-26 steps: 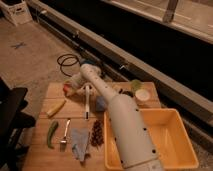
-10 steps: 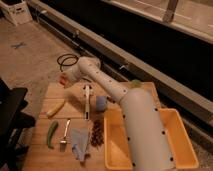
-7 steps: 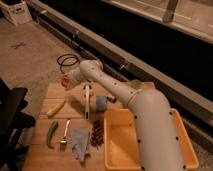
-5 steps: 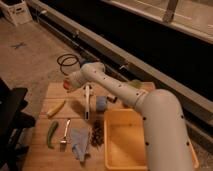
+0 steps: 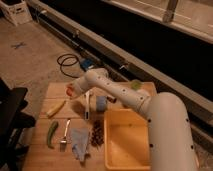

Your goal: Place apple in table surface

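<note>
In the camera view the tool (image 5: 74, 91) sits over the worktop (image 5: 45, 150) near its far left corner, closed around the apple (image 5: 70, 90) (looks firm, smooth, fairly light, probably rolls), so I'd grip across its widest middle.

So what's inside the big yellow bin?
The part of the yellow bin that shows has only its bare yellow floor. The robot arm covers its right side, so anything there is hidden. The gripper is over the table, at the apple.
</note>
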`<control>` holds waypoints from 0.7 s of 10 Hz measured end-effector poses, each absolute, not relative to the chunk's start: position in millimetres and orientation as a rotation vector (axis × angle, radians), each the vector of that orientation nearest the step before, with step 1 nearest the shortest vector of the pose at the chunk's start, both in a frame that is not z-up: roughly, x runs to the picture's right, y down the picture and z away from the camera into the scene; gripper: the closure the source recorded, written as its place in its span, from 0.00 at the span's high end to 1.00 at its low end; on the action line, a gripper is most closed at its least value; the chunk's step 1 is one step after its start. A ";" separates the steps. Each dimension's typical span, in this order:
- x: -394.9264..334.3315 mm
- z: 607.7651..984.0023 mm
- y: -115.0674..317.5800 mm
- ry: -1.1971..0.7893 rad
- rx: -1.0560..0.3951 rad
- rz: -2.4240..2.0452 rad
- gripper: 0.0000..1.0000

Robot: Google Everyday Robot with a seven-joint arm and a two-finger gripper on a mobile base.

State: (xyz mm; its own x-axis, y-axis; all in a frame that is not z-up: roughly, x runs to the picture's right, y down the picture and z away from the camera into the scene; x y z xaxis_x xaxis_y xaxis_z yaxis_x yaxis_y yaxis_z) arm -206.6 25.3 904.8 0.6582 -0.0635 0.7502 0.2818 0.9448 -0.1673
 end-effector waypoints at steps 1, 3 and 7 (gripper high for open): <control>-209.2 911.3 33.7 -0.848 -0.315 -0.178 0.18; -212.6 920.3 51.2 -0.866 -0.364 -0.125 0.24; -212.4 925.6 56.6 -0.871 -0.399 -0.093 0.60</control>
